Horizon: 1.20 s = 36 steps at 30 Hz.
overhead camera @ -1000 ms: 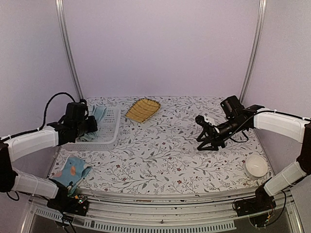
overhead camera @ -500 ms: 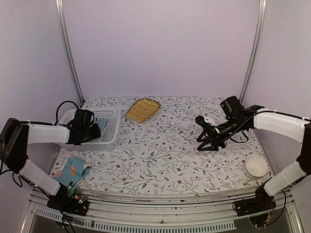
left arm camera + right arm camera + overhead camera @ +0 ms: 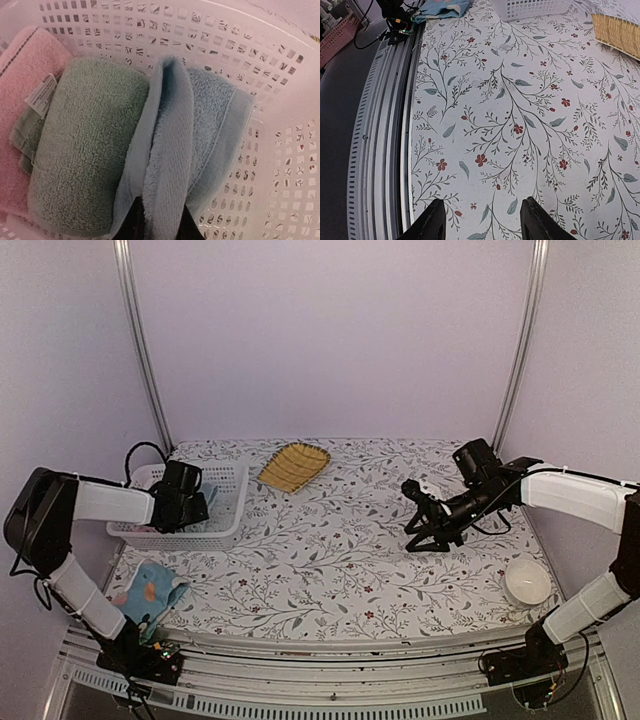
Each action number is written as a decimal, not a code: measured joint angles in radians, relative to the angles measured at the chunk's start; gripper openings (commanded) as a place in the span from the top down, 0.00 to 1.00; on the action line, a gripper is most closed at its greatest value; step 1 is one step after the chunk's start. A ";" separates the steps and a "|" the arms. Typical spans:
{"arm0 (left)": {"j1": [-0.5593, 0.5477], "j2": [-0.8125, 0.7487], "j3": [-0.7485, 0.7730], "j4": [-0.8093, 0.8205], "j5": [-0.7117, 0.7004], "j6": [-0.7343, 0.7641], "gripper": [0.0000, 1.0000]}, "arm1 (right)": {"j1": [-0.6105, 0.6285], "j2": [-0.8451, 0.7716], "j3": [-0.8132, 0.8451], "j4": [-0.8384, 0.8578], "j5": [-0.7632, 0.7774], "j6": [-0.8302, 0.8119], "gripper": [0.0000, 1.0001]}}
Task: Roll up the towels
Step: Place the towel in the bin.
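Fluffy terry blue towel [image 3: 170, 165] in glossy plastic basket [image 3: 260, 60].

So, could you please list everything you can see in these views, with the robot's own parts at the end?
plain towel: one, light blue, in the basket, folded edge upward
green towel: one, green, in the basket, against the plain towel
pink towel: one, pink, in the basket, on the green towel's other side
basket: one, white, far left of the table
printed towel: one, light blue with orange prints, near left corner
tray: one, yellow, far middle
bowl: one, white, near right
table: one, white floral cover
left gripper: black, in the basket, shut on the plain towel
right gripper: black, open, empty, above the table's right half
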 measured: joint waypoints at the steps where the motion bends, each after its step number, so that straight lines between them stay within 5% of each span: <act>1: 0.000 0.012 0.015 -0.012 -0.013 0.000 1.00 | 0.000 0.000 0.000 0.000 0.000 0.000 0.47; 17: -0.008 0.154 0.167 -0.161 -0.140 -0.031 1.00 | 0.000 0.004 -0.006 0.000 0.000 0.000 0.47; 22: -0.008 0.154 0.174 -0.173 -0.140 -0.031 0.78 | 0.000 0.005 -0.006 0.000 0.000 0.000 0.47; 30: -0.012 0.153 0.189 -0.217 -0.136 -0.031 0.55 | 0.000 0.005 -0.006 0.000 0.000 0.000 0.47; 36: -0.024 0.150 0.190 -0.234 -0.137 -0.031 0.51 | 0.000 0.005 -0.006 0.000 0.000 0.000 0.47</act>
